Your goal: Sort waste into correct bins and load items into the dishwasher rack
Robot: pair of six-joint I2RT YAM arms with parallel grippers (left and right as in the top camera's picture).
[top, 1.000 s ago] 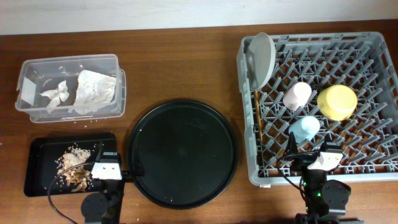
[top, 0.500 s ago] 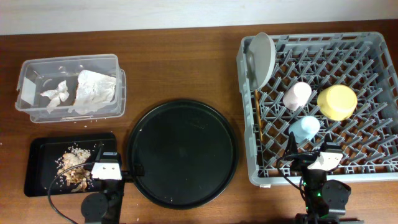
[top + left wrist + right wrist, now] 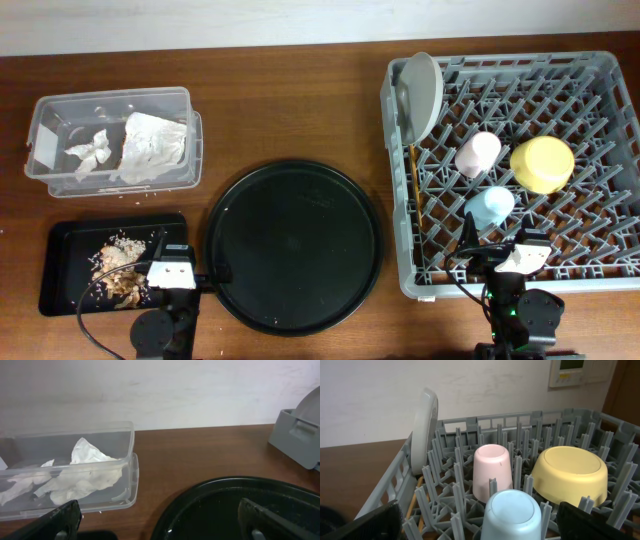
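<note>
left gripper sits at 7 o'clock of the table, jaws spread wide and holding nothing, between the black tray and the round tray. right gripper is at 5 o'clock, jaws equally wide and empty, at the near rim of the rack. crumbly beige scraps lie in the black tray. in the rack the blue cup is nearest, base up. the pink cup is at its 11 o'clock and the upturned yellow bowl at 1 o'clock. chopsticks run along the left wall. the plate stands on edge at the far left corner. crumpled white napkins lie in the clear tub at 10 o'clock.
</note>
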